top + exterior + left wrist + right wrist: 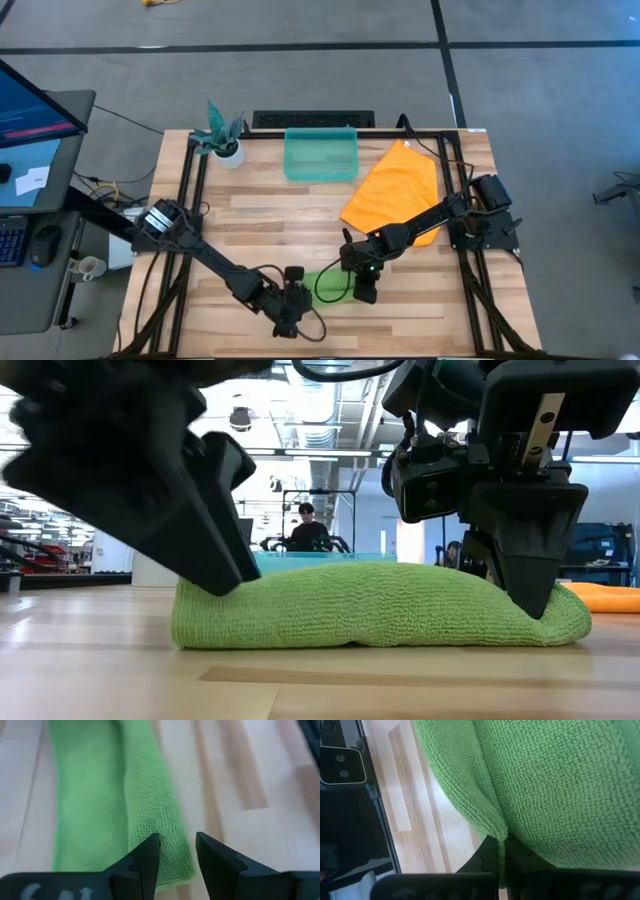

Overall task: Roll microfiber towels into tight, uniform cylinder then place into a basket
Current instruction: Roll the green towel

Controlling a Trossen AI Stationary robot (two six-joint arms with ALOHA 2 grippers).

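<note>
Pale wood table (pixel 250 215) under green towel (pixel 370 605); right gripper (pixel 527 595) clamped on it, left gripper (pixel 177 852) apart.

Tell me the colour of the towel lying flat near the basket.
Bright orange: the flat towel beside the basket shows best in the high view.

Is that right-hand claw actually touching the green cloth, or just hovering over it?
Touching. In the right wrist view the right tool is shut on a fold of the green towel; the low view shows its tip pressed into the roll's end.
</note>
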